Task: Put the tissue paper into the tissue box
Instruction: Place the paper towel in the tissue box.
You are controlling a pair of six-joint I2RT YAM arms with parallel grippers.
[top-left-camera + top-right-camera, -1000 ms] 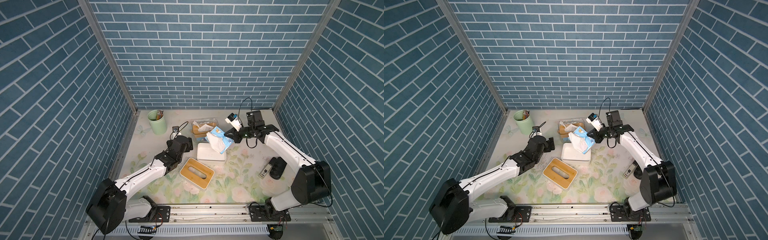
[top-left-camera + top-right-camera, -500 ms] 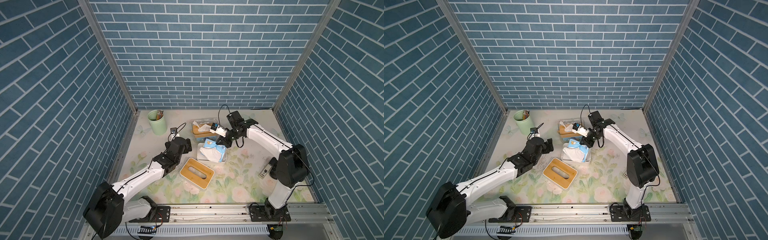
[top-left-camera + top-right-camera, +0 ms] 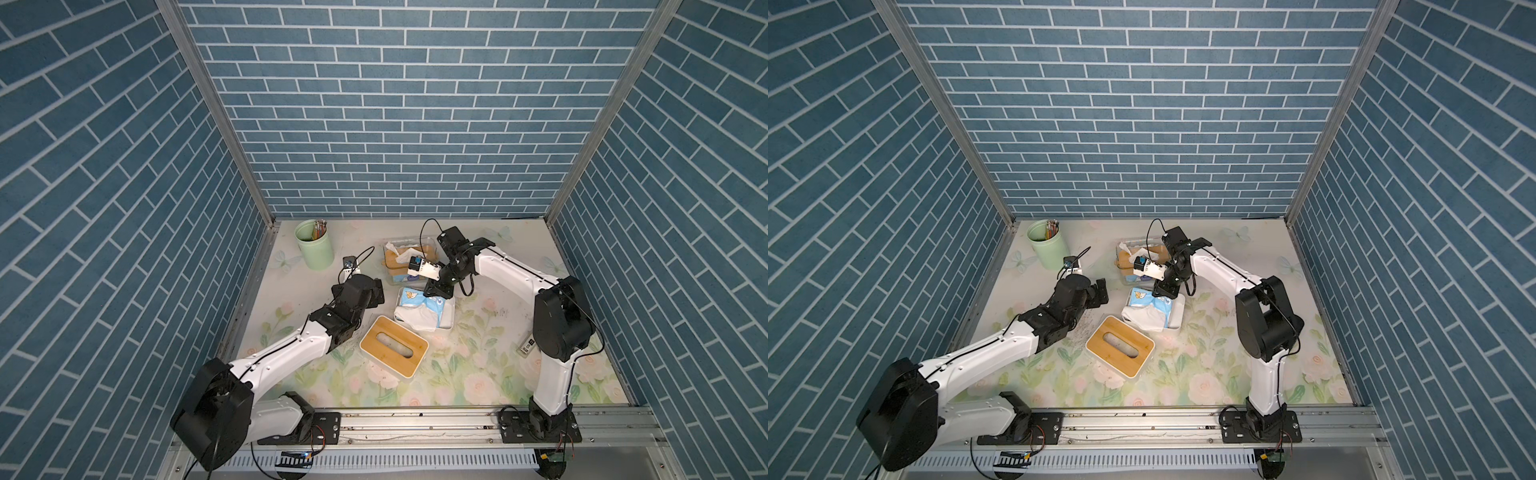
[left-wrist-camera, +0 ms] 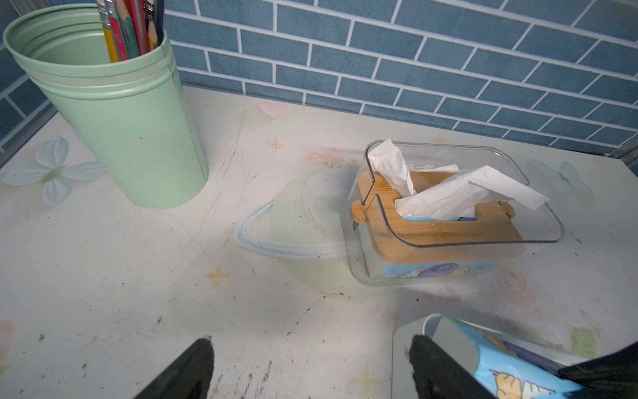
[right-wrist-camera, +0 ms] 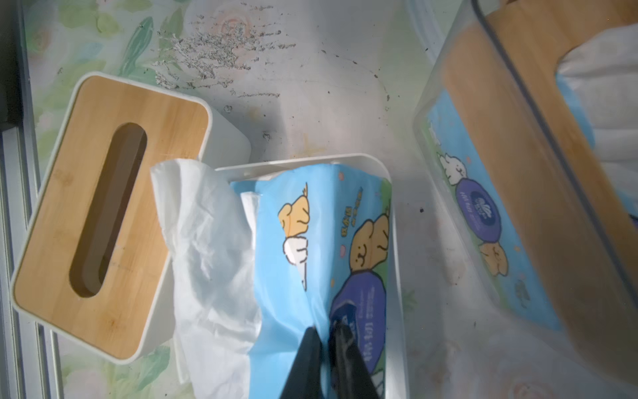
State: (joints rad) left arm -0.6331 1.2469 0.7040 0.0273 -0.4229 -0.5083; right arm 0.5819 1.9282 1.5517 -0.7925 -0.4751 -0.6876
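Note:
The tissue paper (image 3: 422,307) (image 3: 1150,309) is a blue cartoon-print pack with white sheets spilling from one end. It lies in the white base of the tissue box (image 3: 449,316) (image 3: 1177,318) in both top views. My right gripper (image 3: 436,291) (image 5: 326,331) reaches down onto the pack's far end, its jaws pinched on a fold of the blue wrapper (image 5: 310,241). The box's bamboo-topped lid (image 3: 392,351) (image 5: 103,214) lies beside the base, slot up. My left gripper (image 3: 376,291) (image 4: 310,345) hovers open and empty just left of the base (image 4: 400,331).
A green cup of pencils (image 3: 314,249) (image 4: 127,121) stands at the back left. A clear box with a bamboo insert and tissues (image 3: 409,259) (image 4: 448,224) sits just behind the white base. A small remote-like item (image 3: 525,345) lies behind the right arm.
The right arm has swung left and down, bringing the hanging pack from mid-air into the white base. The left arm has barely shifted.

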